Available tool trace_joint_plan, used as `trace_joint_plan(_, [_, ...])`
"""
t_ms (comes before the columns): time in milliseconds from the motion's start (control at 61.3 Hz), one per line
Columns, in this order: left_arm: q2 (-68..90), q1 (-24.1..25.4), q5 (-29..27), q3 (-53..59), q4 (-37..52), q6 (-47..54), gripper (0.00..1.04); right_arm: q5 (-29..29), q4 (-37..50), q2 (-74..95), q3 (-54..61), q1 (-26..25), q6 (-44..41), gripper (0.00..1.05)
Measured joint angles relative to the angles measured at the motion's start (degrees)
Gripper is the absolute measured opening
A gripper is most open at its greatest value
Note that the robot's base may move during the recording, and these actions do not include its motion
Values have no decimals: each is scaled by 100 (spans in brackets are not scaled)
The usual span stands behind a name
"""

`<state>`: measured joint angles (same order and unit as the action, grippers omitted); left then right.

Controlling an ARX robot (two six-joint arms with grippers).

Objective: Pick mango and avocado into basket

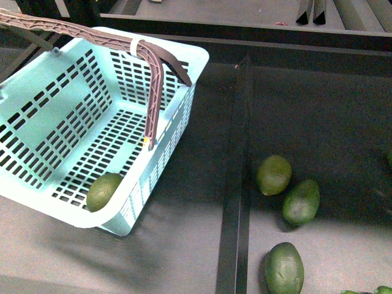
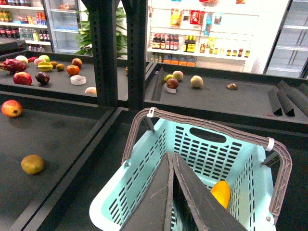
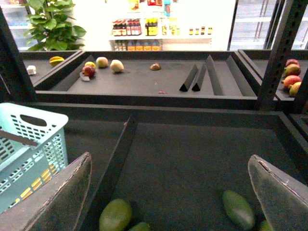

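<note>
The teal basket (image 1: pixel 67 116) stands at the left with its brown handles up. The mango lies in its near corner, yellow-orange in the left wrist view (image 2: pixel 221 192) and dull olive-yellow in the front view (image 1: pixel 104 191). Three avocados lie on the dark tray at the right: one (image 1: pixel 274 174), a second (image 1: pixel 301 201) and a third (image 1: pixel 284 267). My left gripper (image 2: pixel 171 156) is shut and empty above the basket (image 2: pixel 207 154). My right gripper (image 3: pixel 168 192) is open and empty above the avocados (image 3: pixel 115 215) (image 3: pixel 238 209). Neither gripper shows in the front view.
A black divider rail (image 1: pixel 236 184) runs between the basket's tray and the avocado tray. More green fruit shows at the near right edge (image 1: pixel 383 289). A red mango (image 2: pixel 11 108) and a brownish fruit (image 2: pixel 32 164) lie on the tray left of the basket. Shelves with fruit stand behind.
</note>
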<state>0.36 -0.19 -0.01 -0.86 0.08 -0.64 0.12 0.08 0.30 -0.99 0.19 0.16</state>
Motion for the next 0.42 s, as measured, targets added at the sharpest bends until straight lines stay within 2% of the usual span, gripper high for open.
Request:
trace_joint_plan(33, [0,0,2,0,0,-2,3,0,0,0,0,0,0,96])
trace_joint_plan(424, [0,0,0,0,0,0,83,0,0,0,0,0,0,96])
